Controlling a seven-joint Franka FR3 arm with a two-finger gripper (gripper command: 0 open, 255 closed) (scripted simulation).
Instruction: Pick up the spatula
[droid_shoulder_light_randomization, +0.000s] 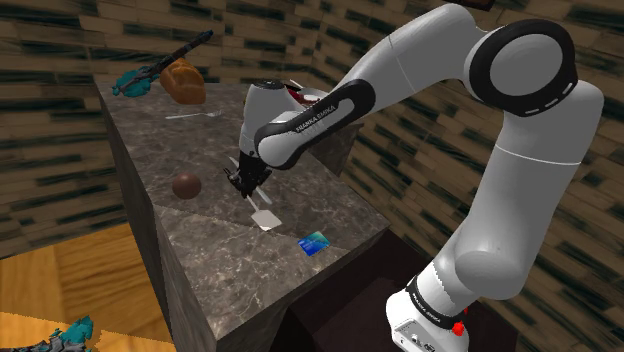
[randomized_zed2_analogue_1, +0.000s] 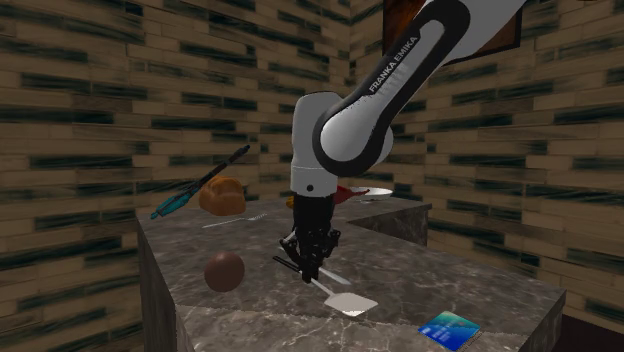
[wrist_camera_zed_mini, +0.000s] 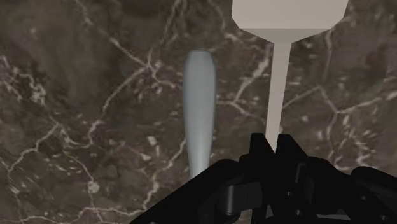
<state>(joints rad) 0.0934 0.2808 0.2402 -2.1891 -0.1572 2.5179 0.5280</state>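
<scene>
The spatula (randomized_zed2_analogue_1: 350, 302) has a pale flat blade and a thin pale shaft (wrist_camera_zed_mini: 277, 89). It lies out from my black gripper (randomized_zed2_analogue_1: 311, 268) toward the front of the dark marble counter (randomized_zed2_analogue_1: 470, 270). The fingers (wrist_camera_zed_mini: 262, 149) are shut on the shaft's handle end, and the blade (wrist_camera_zed_mini: 289, 16) points away from the hand. In the shoulder view the gripper (droid_shoulder_light_randomization: 247, 184) hangs just above the counter, with the blade (droid_shoulder_light_randomization: 265, 218) low beside it. Whether the blade touches the marble I cannot tell.
A grey tapered utensil handle (wrist_camera_zed_mini: 199, 108) lies on the counter beside the spatula. Close by sit a brown ball (droid_shoulder_light_randomization: 185, 185) and a blue card (droid_shoulder_light_randomization: 314, 243) near the front edge. At the back are a bread loaf (droid_shoulder_light_randomization: 183, 82), a fork (droid_shoulder_light_randomization: 195, 116) and a teal-handled tool (droid_shoulder_light_randomization: 150, 70).
</scene>
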